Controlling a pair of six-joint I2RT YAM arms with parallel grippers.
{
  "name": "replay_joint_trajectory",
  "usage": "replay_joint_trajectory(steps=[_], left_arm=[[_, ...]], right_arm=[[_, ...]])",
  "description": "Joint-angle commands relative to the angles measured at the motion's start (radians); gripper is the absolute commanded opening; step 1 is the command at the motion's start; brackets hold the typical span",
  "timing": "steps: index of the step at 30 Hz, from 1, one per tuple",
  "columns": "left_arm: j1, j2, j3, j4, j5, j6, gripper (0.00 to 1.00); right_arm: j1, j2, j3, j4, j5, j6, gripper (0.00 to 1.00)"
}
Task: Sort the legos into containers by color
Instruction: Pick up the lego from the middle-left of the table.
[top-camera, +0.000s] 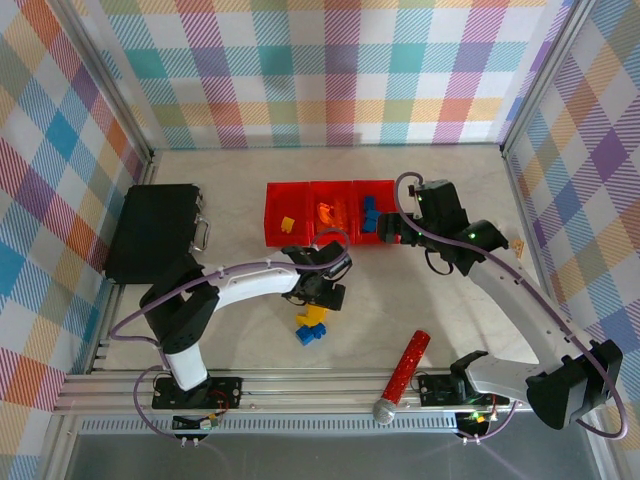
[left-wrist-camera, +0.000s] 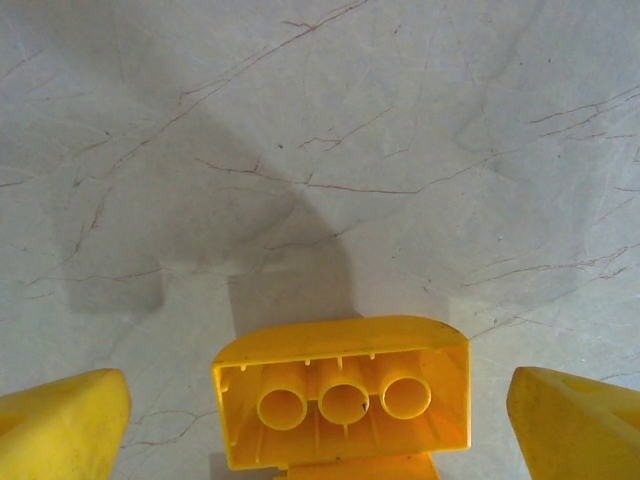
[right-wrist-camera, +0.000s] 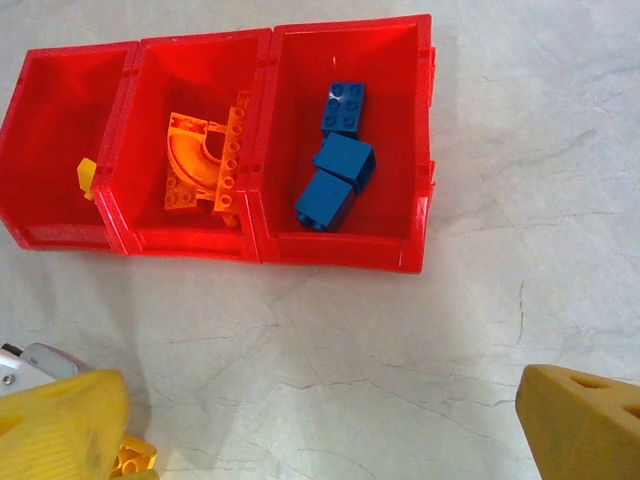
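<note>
Legos (top-camera: 312, 325) lie on pale veined tabletop (top-camera: 250, 350) inside plaid walls (top-camera: 330, 70); both jaws spread wide.

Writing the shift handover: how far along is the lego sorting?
Done: a yellow brick in the left bin, orange pieces in the middle bin, three blue bricks in the right bin. In hand: nothing gripped; the open left gripper straddles a yellow lego on the table. Left: that one plus loose yellow and blue legos beside it. The right gripper is open, empty.
</note>
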Motion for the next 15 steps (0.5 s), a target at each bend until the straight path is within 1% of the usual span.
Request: replay_joint_trajectory(steps=[1, 9, 12, 15], left_arm=[[-0.008, 0.035, 0.028, 0.002, 0.011, -0.018, 0.95], [-0.011, 0.048, 0.023, 0.024, 0.013, -0.027, 0.91], [-0.011, 0.068, 0.03, 0.02, 0.018, -0.027, 0.88], [-0.011, 0.079, 0.024, 0.031, 0.028, -0.038, 0.86]], right_arm=[[-0.003, -0.009, -0.014, 0.006, -0.017, -0.007, 0.99], [-0.003, 0.007, -0.033, 0.01, -0.02, 0.009, 0.99], [-0.004, 0.012, -0.033, 0.012, -0.025, 0.013, 0.99], [-0.003, 0.014, -0.033, 0.009, -0.026, 0.011, 0.99]])
